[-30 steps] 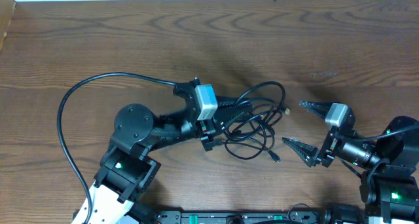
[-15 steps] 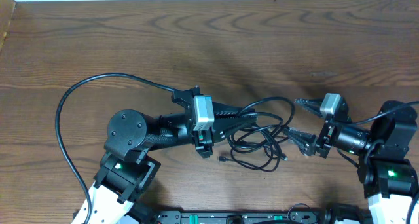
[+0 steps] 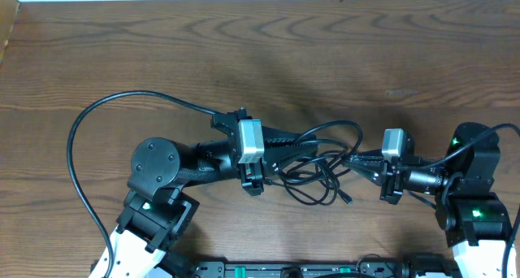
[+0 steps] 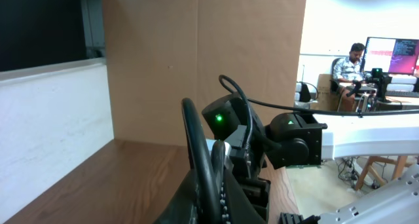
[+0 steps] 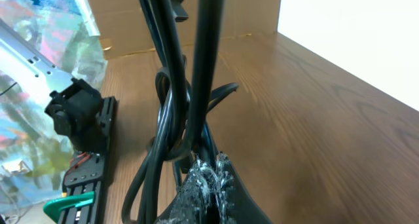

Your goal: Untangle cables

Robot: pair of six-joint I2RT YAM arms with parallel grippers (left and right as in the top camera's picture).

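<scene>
The cables (image 3: pixel 323 166) hang as a tangle of thin black loops above the wooden table (image 3: pixel 341 58), stretched between my two grippers. From the left, my left gripper (image 3: pixel 302 145) points right and is shut on one strand of the cables (image 4: pixel 200 145), which runs up between its fingers. Coming from the right, my right gripper (image 3: pixel 353 158) is shut on the cables (image 5: pixel 175 86) at the tangle's right edge. There, several strands cross just above its fingertips (image 5: pixel 219 175). One small plug end (image 3: pixel 347 200) hangs in the air at the tangle's lower edge.
A thick black arm wire (image 3: pixel 89 123) arcs over the table's left half. The right arm's upper joints, with a green light, are ahead in the left wrist view. A black mounting rail (image 5: pixel 85 165) runs along the near table edge.
My right gripper has moved left into the tangle and shut on the cables. My left gripper has stayed shut on its strand, and the loops have shifted slightly.
</scene>
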